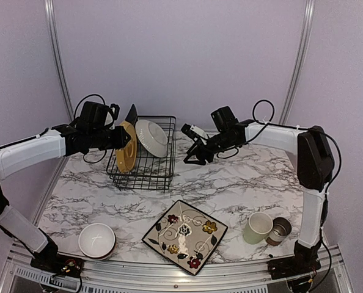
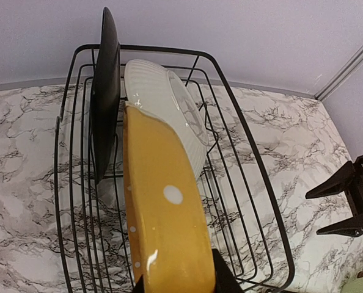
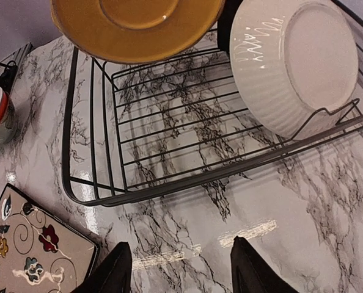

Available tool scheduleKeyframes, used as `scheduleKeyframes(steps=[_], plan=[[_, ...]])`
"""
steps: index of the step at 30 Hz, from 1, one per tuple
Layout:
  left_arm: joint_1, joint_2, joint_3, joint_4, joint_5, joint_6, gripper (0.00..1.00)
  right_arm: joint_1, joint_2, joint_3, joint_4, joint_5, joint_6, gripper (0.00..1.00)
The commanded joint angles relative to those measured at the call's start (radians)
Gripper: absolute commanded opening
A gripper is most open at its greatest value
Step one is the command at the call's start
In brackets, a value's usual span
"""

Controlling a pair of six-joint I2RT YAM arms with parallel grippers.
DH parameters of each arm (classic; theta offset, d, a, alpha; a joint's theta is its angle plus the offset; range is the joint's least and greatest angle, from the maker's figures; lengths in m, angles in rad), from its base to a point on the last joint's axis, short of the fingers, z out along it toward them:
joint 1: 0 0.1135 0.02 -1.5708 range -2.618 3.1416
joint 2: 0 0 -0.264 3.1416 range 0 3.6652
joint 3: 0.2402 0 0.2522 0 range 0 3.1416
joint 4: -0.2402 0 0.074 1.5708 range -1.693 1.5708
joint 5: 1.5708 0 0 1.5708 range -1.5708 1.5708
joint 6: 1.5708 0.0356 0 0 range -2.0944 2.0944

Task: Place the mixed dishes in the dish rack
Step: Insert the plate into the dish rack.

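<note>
The black wire dish rack (image 1: pixel 146 173) stands at the back left of the marble table. My left gripper (image 1: pixel 121 139) is shut on the yellow dotted plate (image 1: pixel 126 148), holding it on edge over the rack's left side. In the left wrist view this plate (image 2: pixel 166 207) rises from between my fingers, next to a white bowl (image 2: pixel 163 101) and a black plate (image 2: pixel 106 85) standing in the rack (image 2: pixel 258 165). My right gripper (image 1: pixel 191 156) hovers open and empty just right of the rack (image 3: pixel 169 188); below it (image 3: pixel 181 268) is bare marble.
A beige square flowered plate (image 1: pixel 184 236) lies at the front centre. Another white bowl (image 1: pixel 96 240) sits at the front left. A pale green mug (image 1: pixel 257 227) and a small grey-brown cup (image 1: pixel 280 230) sit at the front right.
</note>
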Motion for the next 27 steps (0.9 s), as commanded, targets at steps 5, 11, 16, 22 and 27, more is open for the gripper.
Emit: scheduleKeyframes(steps=[5, 11, 16, 22, 27], plan=[[0.006, 0.014, 0.033, 0.154, -0.014, 0.012, 0.00, 0.033, 0.005, 0.022, 0.004, -0.030, 0.034, 0.53], [0.014, 0.062, 0.060, 0.179, -0.027, -0.003, 0.00, 0.049, 0.016, 0.026, 0.005, -0.072, 0.038, 0.54], [0.032, 0.104, 0.089, 0.172, -0.029, -0.011, 0.00, 0.069, 0.018, 0.030, 0.003, -0.084, 0.028, 0.54], [0.041, 0.118, 0.080, 0.220, -0.031, -0.007, 0.00, 0.096, 0.036, 0.039, -0.009, -0.086, -0.001, 0.54], [0.046, 0.130, 0.094, 0.281, -0.014, 0.022, 0.00, 0.130, 0.055, 0.045, -0.047, -0.053, -0.050, 0.54]])
